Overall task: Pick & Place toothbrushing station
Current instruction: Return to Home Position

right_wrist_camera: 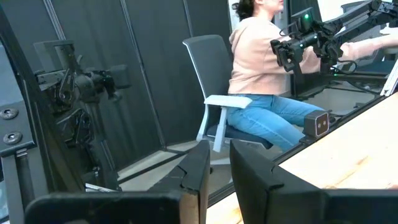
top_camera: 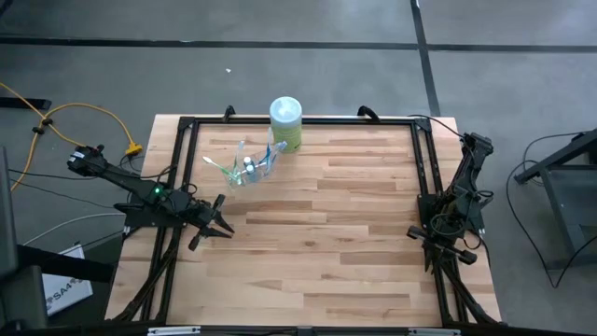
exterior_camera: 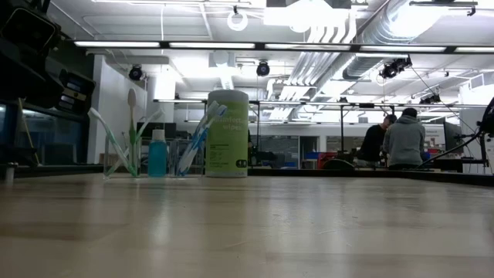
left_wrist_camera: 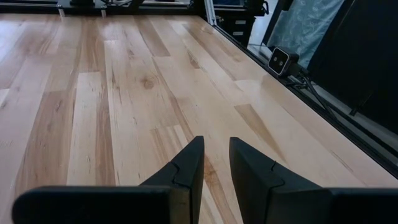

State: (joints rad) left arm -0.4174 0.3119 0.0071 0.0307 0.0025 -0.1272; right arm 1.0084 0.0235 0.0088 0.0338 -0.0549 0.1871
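The toothbrushing station (top_camera: 250,166) stands at the table's far left, next to a canister. It is clear see-through cups (exterior_camera: 123,161) holding slim white toothbrushes (exterior_camera: 197,139) with blue or green accents, which lean against the rims, and a small blue bottle (exterior_camera: 157,153). My left gripper (top_camera: 220,222) hovers near the left edge, nearer than the station, slightly open and empty. My right gripper (top_camera: 446,250) hovers at the right edge, pointing off the near side, slightly open and empty (right_wrist_camera: 219,168).
A white-and-green canister (top_camera: 285,121) stands at the far edge right of the station. A black frame (top_camera: 422,177) borders the wooden table (top_camera: 326,243). A small camera (left_wrist_camera: 283,60) sits at the near edge. A seated person (right_wrist_camera: 261,74) and another robot arm show beyond the table.
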